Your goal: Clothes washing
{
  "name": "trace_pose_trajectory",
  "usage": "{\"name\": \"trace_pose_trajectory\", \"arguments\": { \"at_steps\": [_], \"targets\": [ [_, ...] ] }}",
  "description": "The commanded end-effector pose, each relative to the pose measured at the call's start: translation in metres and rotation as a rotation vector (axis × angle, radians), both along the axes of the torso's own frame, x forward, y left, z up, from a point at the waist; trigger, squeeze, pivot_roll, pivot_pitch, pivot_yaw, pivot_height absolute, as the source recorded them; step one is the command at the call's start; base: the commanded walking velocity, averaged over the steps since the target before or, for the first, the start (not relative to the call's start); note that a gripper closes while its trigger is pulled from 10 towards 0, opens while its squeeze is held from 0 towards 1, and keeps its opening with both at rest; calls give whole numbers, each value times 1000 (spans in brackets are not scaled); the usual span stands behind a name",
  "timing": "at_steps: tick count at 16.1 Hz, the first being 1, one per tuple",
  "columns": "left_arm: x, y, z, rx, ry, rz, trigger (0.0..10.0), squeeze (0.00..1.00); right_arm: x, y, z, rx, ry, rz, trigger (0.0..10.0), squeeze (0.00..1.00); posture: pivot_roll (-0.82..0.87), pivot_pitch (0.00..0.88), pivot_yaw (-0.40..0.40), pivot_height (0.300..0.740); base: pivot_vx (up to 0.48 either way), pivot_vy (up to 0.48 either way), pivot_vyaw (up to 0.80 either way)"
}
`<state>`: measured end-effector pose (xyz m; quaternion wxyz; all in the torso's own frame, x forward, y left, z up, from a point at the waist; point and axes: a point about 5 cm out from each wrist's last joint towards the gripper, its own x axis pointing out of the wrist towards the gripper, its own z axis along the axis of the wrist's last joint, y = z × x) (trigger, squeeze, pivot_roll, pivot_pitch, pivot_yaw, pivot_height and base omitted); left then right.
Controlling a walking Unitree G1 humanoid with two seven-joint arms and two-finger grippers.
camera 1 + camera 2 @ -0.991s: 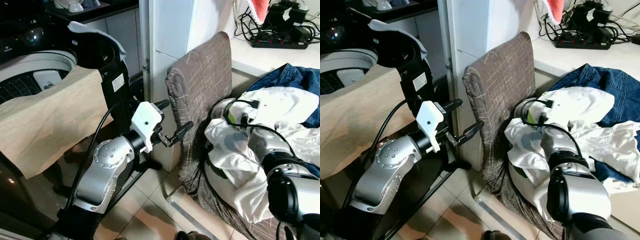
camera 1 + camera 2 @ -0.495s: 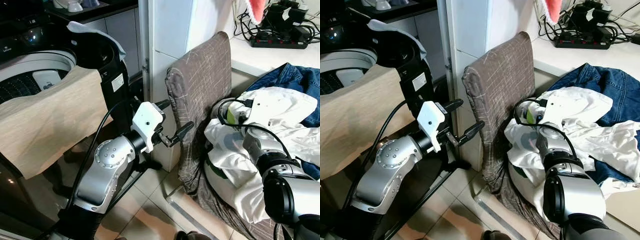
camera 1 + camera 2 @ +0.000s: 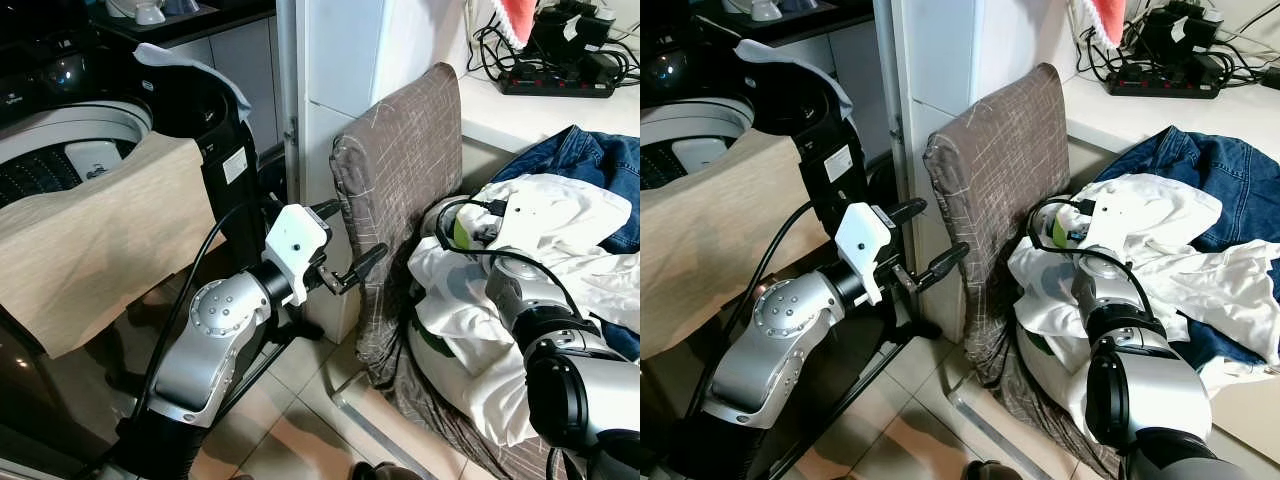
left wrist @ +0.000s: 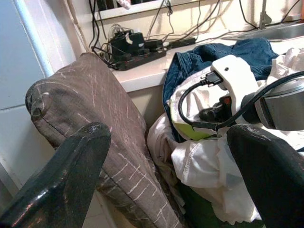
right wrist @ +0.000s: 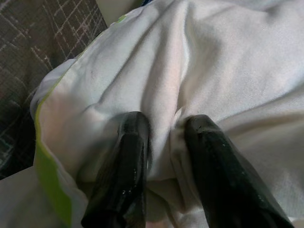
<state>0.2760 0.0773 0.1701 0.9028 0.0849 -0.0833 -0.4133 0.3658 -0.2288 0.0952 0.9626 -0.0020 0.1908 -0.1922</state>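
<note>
Far left you have the washer [image 3: 70, 150], lid up, w/ a tan cloth [image 3: 95, 245] draped over its front edge. Next to it, your left gripper [image 3: 345, 245] is held mid-air just short of the brown-covered chair back; fingers apart, nothing between them. Chair back stands by the white wall panel [image 3: 350, 60]. Right of it, white shirt [image 3: 560, 215] heaped on top of the pile, spilling over the chair seat. Your right gripper [image 5: 164, 142] is pushed down into that shirt; fingers [image 5: 130, 156] slightly apart, a fold of white fabric bunched between them, pressing both sides. Blue jeans [image 3: 600, 160] lie behind the shirt, on the worktop [image 3: 520, 115]. Power strip [image 3: 555, 85] w/ cables at the back of the worktop.
</note>
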Motion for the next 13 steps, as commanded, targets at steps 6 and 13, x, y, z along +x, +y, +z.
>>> {"name": "trace_pose_trajectory", "arguments": {
  "at_steps": [6, 13],
  "targets": [
    [-2, -3, 0, 9, -9, 2, 10000, 0, -6, 4, -12, 21, 25, 33, 0, 0, 25, 27, -16, 740, 0, 0, 0],
    [-1, -5, 0, 9, -10, 5, 10000, 0, -5, 4, -11, 26, 17, 37, 0, 0, 24, 28, -15, 740, 0, 0, 0]
  ]
}}
